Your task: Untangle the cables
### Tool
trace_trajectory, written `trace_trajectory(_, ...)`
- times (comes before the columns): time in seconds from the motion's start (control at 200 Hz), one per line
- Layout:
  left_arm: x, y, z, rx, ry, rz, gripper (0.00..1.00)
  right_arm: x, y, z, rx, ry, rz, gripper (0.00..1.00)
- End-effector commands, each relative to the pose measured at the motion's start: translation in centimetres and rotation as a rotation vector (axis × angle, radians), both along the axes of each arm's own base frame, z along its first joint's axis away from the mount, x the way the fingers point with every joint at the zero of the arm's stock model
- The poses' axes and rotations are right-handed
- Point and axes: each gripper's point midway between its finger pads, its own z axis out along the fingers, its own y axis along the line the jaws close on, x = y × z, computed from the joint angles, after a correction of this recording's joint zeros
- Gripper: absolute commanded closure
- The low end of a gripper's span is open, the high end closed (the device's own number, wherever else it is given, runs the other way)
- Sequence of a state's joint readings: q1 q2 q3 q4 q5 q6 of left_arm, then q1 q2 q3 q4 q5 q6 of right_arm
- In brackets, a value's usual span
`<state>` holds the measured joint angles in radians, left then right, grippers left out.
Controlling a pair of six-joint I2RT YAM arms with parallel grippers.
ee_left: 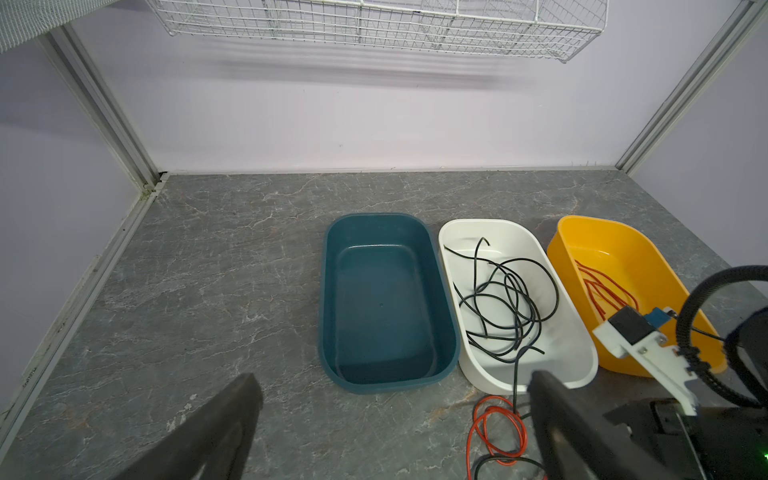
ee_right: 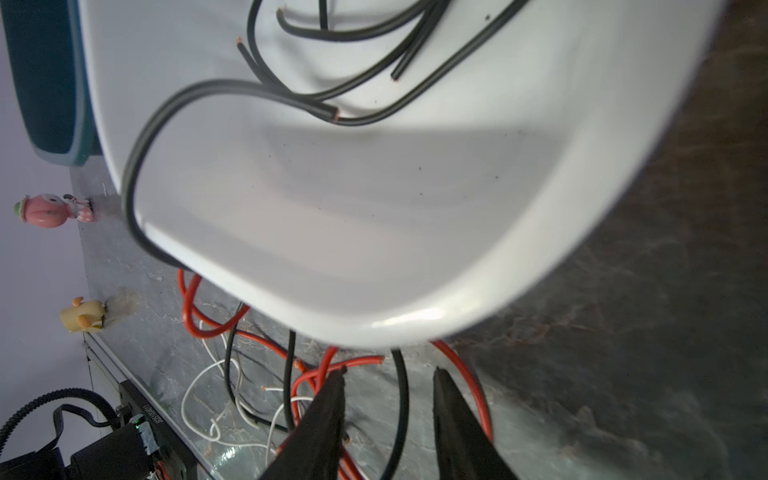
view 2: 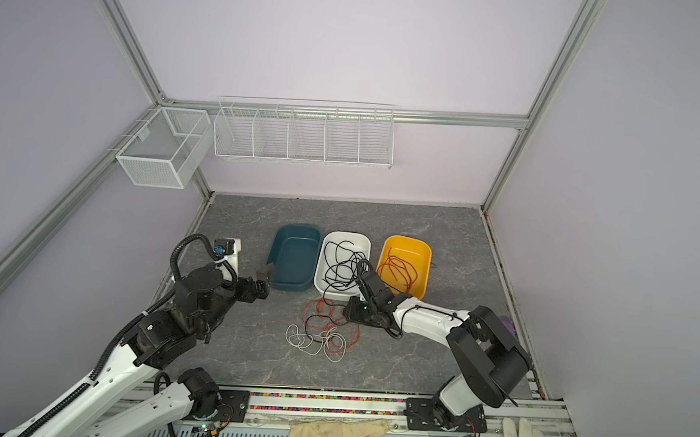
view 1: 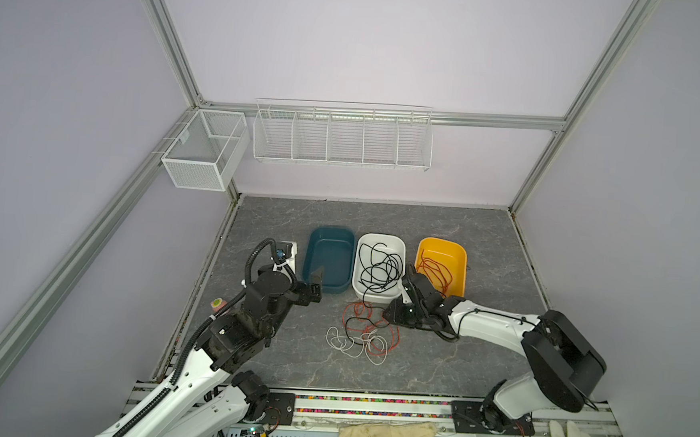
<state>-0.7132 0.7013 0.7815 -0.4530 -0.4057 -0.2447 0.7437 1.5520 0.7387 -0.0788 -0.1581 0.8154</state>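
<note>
Reaching beside the teal bin, the left gripper is spread wide, holding nothing. Three bins stand in a row on the table. The white bin holds black cables and the yellow bin holds red cables. Angled down over the red, black and white tangle near the white bin's near edge, the right gripper is partly open, with a black strand between its jaws, unclamped.

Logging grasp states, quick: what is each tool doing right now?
Left tool: open, empty.
Right tool: partly open, straddling a thin black cable, not clamped.
</note>
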Motion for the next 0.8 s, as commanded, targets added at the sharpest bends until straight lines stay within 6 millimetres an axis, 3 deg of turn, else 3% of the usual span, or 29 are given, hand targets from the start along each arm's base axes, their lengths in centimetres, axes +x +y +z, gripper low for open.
trace_trajectory(0.0,0.1,-0.1,0.1,0.007,-0.006,-0.010,0.00,-0.5,0.4,-0.8,0.013,0.026,-0.001,0.66)
trace_trajectory(0.55,0.0,-0.3,-0.2,0.014,0.001,-0.024,0.00,-0.9,1.8,1.4,-0.018,-0.052,0.057,0.91)
trace_trajectory(0.795,0.0,-0.5,-0.3,0.015,0.011,-0.032,0.00,-1.1,2.1,4.8,-0.110,-0.194,0.096,0.93)
